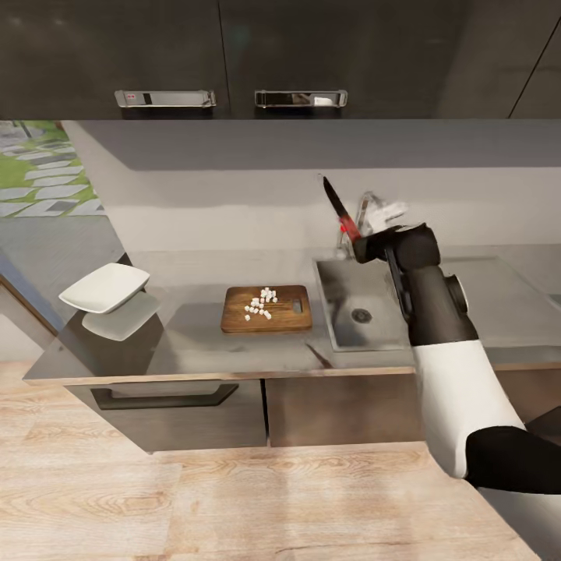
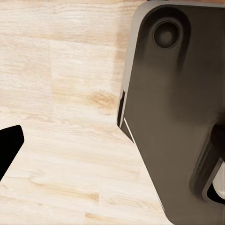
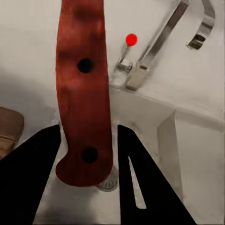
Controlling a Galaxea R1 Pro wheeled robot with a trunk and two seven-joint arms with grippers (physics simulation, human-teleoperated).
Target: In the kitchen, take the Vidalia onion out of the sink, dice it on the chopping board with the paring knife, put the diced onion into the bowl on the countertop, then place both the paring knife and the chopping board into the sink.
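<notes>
My right gripper (image 1: 365, 243) hangs above the sink (image 1: 343, 331), shut on the red handle of the paring knife (image 1: 340, 209), whose dark blade points up and to the left. In the right wrist view the handle (image 3: 84, 93) sits between the black fingers (image 3: 33, 183) of the gripper (image 3: 88, 174), over the basin. The chopping board (image 1: 284, 319) lies on the countertop (image 1: 195, 351) left of the sink, with the diced onion (image 1: 261, 304) piled on it. The white bowl (image 1: 105, 287) stands at the counter's left end. My left gripper (image 2: 89, 154) hangs open over the floor, one finger (image 2: 8, 150) showing.
A chrome faucet (image 3: 154, 51) with a red knob (image 3: 131, 39) stands behind the basin. Dark upper cabinets (image 1: 234, 54) hang overhead, with dark cabinet fronts (image 1: 195, 405) below the counter. Light wood floor (image 1: 234, 506) lies in front. The robot's dark base (image 2: 173, 117) is beside the left gripper.
</notes>
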